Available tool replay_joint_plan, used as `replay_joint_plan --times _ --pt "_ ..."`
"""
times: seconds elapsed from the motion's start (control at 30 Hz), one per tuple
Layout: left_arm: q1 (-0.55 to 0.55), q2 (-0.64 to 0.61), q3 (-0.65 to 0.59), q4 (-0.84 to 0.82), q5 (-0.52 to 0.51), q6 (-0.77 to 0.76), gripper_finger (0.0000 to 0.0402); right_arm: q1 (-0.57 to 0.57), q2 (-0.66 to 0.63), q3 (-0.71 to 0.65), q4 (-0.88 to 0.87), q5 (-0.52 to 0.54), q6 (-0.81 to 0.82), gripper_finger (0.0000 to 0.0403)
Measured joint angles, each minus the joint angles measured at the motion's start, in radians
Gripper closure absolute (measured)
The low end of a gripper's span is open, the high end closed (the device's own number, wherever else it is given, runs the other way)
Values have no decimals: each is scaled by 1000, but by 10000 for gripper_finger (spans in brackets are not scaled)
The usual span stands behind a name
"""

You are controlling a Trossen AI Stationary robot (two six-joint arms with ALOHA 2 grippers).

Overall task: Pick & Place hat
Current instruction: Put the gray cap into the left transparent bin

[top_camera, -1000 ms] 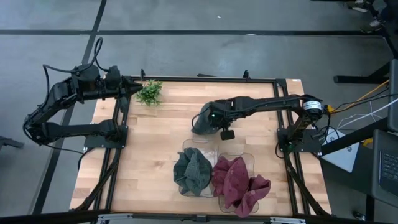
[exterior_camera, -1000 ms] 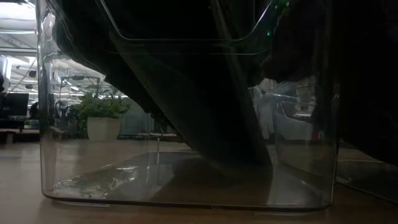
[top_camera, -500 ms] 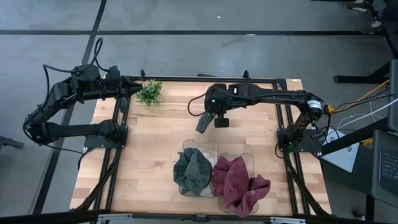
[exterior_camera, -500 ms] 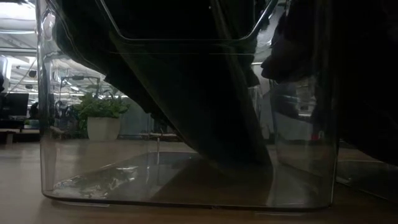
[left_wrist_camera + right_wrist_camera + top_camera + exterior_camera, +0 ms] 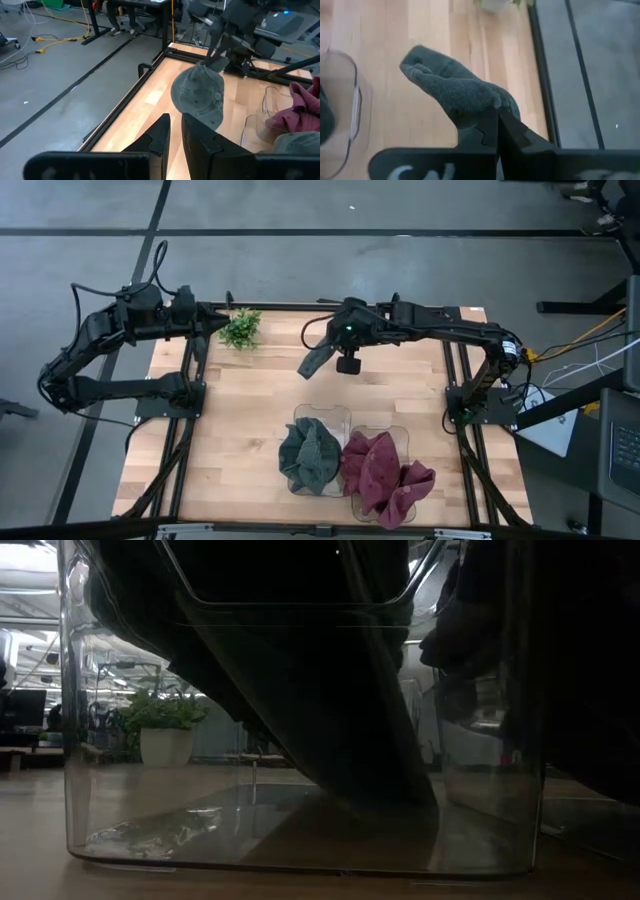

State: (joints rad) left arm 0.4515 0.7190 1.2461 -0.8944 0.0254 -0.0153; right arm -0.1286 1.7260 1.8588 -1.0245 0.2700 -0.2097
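A: Holding a grey-green hat (image 5: 313,360) above the table (image 5: 250,410), the right hand (image 5: 345,350) is clenched on the fabric; in the right wrist view the hat (image 5: 455,92) hangs from the pinched fingers (image 5: 490,132) with nothing under it but bare wood. The pick, then, appears complete?

B: It appears so. The hat is lifted clear of the table, toward the far side, between the small plant (image 5: 240,328) and the middle of the far edge. The left wrist view shows it dangling from the right arm, apart from everything else.

A: And the place?

B: Not yet done. Two clear bins stand at the near side: one (image 5: 318,452) already carries a grey-green hat, the other (image 5: 385,472) a maroon one. The held hat is well apart from both.

A: The left hand (image 5: 222,325)?

B: It waits at the far left corner, just beside the plant, its fingers (image 5: 161,137) nearly together and grasping nothing.

A: So what remains?

B: By judgement: carrying the hat to a bin, probably the grey-green one, and letting go.
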Motion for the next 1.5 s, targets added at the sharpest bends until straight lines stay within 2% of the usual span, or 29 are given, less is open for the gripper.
replay_joint_plan --times 0.3,0.6,0.9,1.03,1.2,1.5 --pt "0 117 0 99 121 76 359 -20 -2 23 149 0 19 403" --pt "-4 295 0 233 148 197 359 -60 -2 23 246 1 19 403" --pt "-80 427 0 330 163 318 356 -106 -2 23 272 0 17 403" --pt "-85 450 0 369 183 336 331 -119 -2 23 273 -1 18 403" --pt "-71 481 0 385 169 335 279 -119 -2 23 302 -1 15 403" --pt "-77 589 0 423 31 263 207 -118 -2 23 345 -9 0 403"
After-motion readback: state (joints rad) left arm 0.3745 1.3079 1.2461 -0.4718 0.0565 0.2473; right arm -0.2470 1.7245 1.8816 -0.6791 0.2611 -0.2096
